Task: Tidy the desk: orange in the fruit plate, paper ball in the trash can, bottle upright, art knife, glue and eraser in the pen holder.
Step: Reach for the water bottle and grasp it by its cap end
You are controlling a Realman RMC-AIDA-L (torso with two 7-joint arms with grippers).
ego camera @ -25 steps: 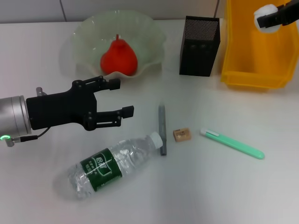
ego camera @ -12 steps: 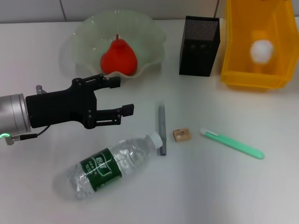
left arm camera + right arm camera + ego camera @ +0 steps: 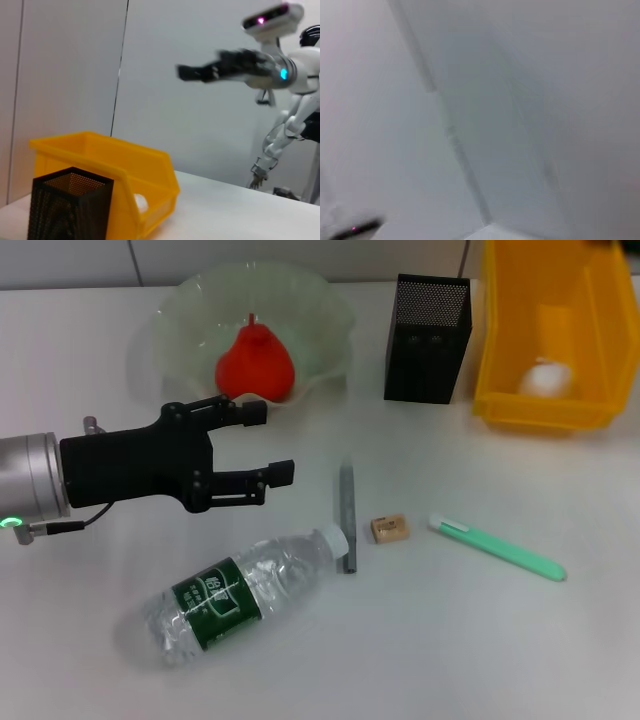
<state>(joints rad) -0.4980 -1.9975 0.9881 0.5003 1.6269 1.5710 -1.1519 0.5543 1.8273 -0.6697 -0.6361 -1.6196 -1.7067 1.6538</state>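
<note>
- The left gripper (image 3: 268,446), black with two long fingers (image 3: 275,473) spread apart and holding nothing, hovers just beyond the cap end of the clear plastic bottle (image 3: 238,593) with the dark green label and white cap, between that bottle and the bowl.
- The right gripper (image 3: 192,73) shows only in the left wrist view, raised in the air well away from the bottle; whether its fingers are apart or together I cannot tell.
- Done, by my reading: the red rounded orange (image 3: 255,362) sits inside the wide pale-green ruffled glass fruit plate (image 3: 190,310), beyond the bottle.
- Also done: the white crumpled paper ball (image 3: 546,378) lies inside the bright yellow rectangular plastic trash can (image 3: 545,415), far across the desk from the bottle.
- Left: the bottle lies on its side on the white desk (image 3: 450,640), not yet upright; it looks to be the step in hand.
- Left: the slim flat grey art knife (image 3: 346,515) lies touching or just beside the bottle's cap.
- Left: the small tan block eraser (image 3: 389,529) rests just past the knife from the bottle.
- Left: the slim mint-green stick of glue (image 3: 497,547) lies farther out still.
- The square black metal-mesh pen holder (image 3: 428,338) stands beyond these three, with none of them seen in it.
</note>
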